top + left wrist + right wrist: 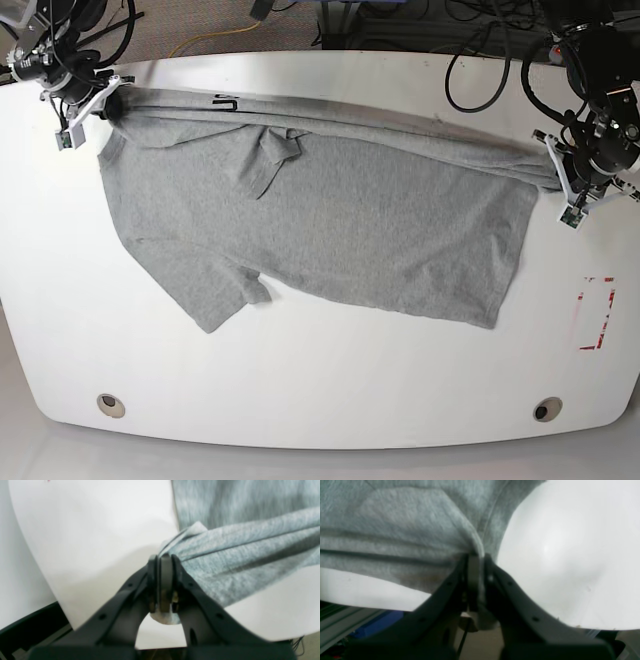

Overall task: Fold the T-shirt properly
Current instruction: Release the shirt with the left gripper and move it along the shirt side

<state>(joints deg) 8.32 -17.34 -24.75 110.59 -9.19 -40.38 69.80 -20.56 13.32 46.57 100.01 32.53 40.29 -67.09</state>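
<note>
Flanking T-shirt (pixel 330 220): red mark (pixel 597 313), cables (pixel 480 60)

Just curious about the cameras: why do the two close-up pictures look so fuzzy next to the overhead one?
Left wrist view: T-shirt soft, left gripper blurred close up. Right wrist view: blurry, glare whitens the table. Base view: sharp and evenly lit, table edges curved by the lens.

You have the T-shirt (pixel 330 220) spread across the white table, light heather-grey, lying mostly flat with its long axis running side to side. Its far edge is gathered into a taut, bunched band stretched between the two far corners. A little black lettering shows at that far fold. One short sleeve sticks out toward the near left; another is folded onto the body.
</note>
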